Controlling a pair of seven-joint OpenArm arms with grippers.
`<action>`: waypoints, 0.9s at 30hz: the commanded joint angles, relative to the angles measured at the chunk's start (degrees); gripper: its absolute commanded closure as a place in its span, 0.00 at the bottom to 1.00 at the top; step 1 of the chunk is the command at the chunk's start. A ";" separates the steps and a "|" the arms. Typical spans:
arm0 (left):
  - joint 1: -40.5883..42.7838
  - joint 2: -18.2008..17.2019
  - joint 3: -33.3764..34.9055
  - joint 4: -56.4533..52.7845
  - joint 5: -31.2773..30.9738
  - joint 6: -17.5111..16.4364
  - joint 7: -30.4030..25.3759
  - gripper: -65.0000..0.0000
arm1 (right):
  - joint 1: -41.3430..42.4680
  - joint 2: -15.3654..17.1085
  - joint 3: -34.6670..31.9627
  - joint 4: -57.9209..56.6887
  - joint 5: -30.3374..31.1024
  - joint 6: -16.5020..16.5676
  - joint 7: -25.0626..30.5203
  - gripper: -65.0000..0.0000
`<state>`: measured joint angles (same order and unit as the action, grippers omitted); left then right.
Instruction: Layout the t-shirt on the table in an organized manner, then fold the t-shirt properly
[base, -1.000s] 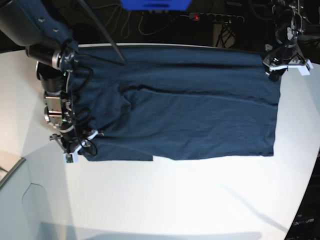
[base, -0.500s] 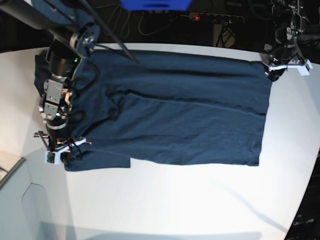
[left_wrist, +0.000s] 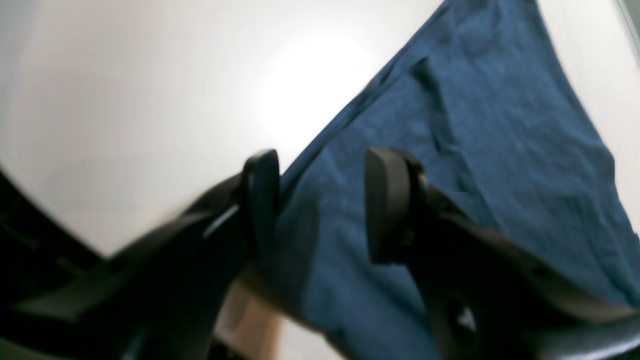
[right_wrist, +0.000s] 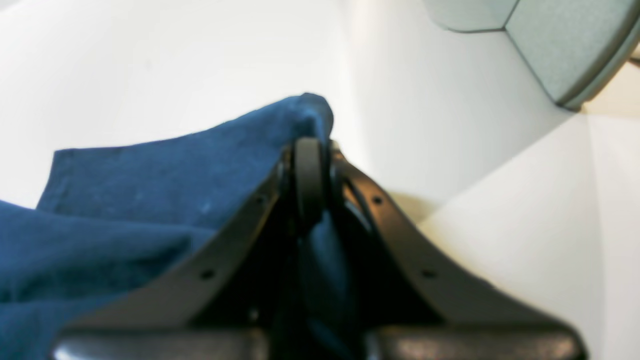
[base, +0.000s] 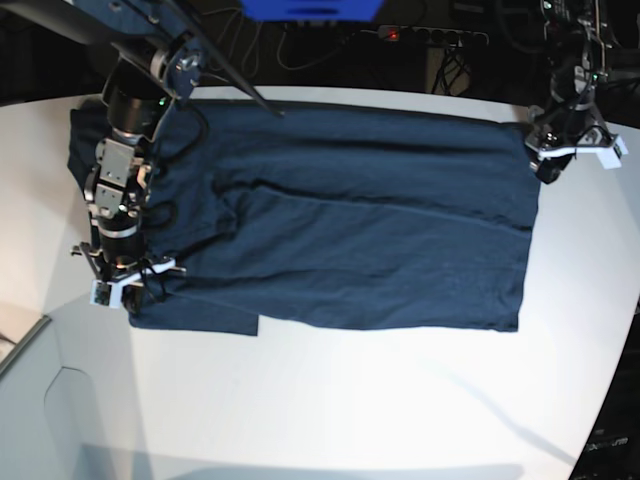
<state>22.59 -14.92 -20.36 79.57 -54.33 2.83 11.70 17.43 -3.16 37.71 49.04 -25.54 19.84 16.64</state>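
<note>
Base overhead; wrists close, sharing t-shirt (base: 350, 220).

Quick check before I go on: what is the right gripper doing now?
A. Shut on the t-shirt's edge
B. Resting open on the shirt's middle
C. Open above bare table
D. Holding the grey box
A: in the right wrist view the right gripper has its jaws closed together with the t-shirt pinched between them.

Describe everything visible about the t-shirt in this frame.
The t-shirt is plain dark navy soft cloth, spread mostly flat on the white table, with long shallow creases and a sleeve flap at its near corner. The right claw is shut on a bunched edge at that end, lifting it slightly. At the opposite end, the left claw stands open astride the shirt's edge, its fingers not pinching the cloth.
</note>
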 joint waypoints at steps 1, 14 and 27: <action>-0.13 0.02 0.18 -0.14 -0.05 -0.24 -0.85 0.58 | 1.43 0.30 -0.13 0.77 0.44 0.08 1.77 1.00; 1.02 0.10 0.27 -5.50 0.04 -0.24 -0.76 0.58 | 1.43 0.30 -0.22 0.77 0.35 0.08 1.77 1.00; 0.84 -0.25 6.60 -10.60 -0.14 -0.32 -0.76 1.00 | 1.69 0.21 0.22 0.94 0.35 -0.19 1.77 1.00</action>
<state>22.20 -15.42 -14.35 69.80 -54.52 0.62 4.27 17.74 -3.18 38.00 49.04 -25.56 19.81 16.58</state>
